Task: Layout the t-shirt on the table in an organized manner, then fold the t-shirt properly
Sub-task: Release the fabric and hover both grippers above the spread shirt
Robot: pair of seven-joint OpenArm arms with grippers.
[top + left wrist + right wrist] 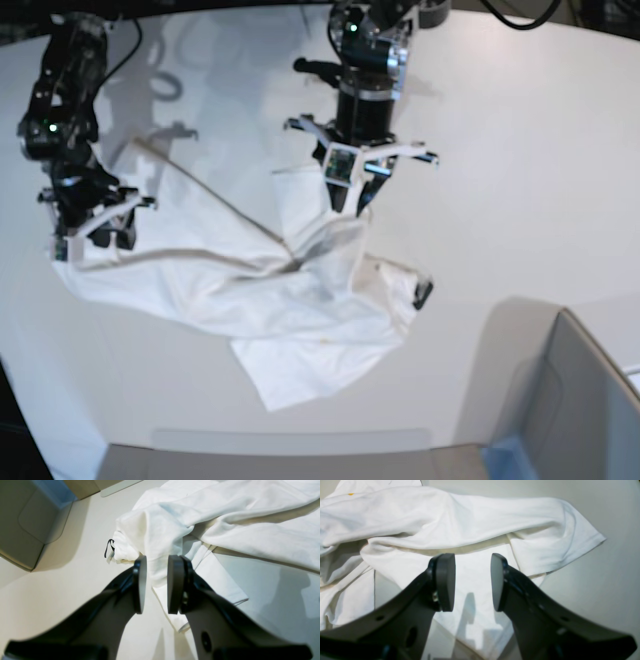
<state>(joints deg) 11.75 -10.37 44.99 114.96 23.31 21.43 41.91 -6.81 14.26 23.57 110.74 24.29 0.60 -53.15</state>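
Note:
The white t-shirt [300,300] lies crumpled and partly folded over itself on the white table [520,180]. My left gripper [345,205] hangs over the shirt's upper middle. In the left wrist view its jaws [156,585] stand apart, and a fold of the t-shirt [225,517] shows in the gap, not visibly pinched. A small black tag [109,547] sticks out at the fold's left. My right gripper [95,228] is at the shirt's left end. It is part open [473,582] well above the cloth [470,517] and casts finger shadows on it.
A grey bin-like box [575,400] stands at the front right corner, also the box [30,522] at the upper left of the left wrist view. Bare table [607,580] lies right of the shirt's sleeve. Cables trail at the back.

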